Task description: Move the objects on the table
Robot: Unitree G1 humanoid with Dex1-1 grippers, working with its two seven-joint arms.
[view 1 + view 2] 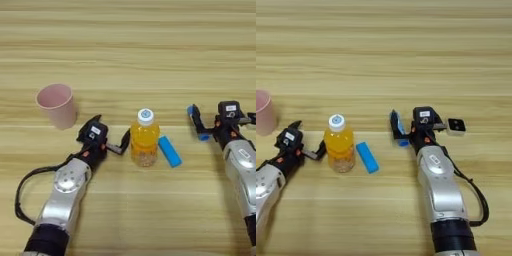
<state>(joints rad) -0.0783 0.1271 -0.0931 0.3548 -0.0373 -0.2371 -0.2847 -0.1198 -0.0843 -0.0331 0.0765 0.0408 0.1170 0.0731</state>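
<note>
An orange-juice bottle with a white cap stands upright near the middle of the table. A blue flat bar lies just right of it. My left gripper is open, one finger almost at the bottle's left side, and nothing is between its fingers. A pink cup stands upright to the far left, beyond that gripper. My right gripper is open over a blue tube on the table right of the bar.
A small beige square with a black centre lies just right of my right gripper's wrist. A black cable loops beside my left forearm. The far half of the table is bare wood.
</note>
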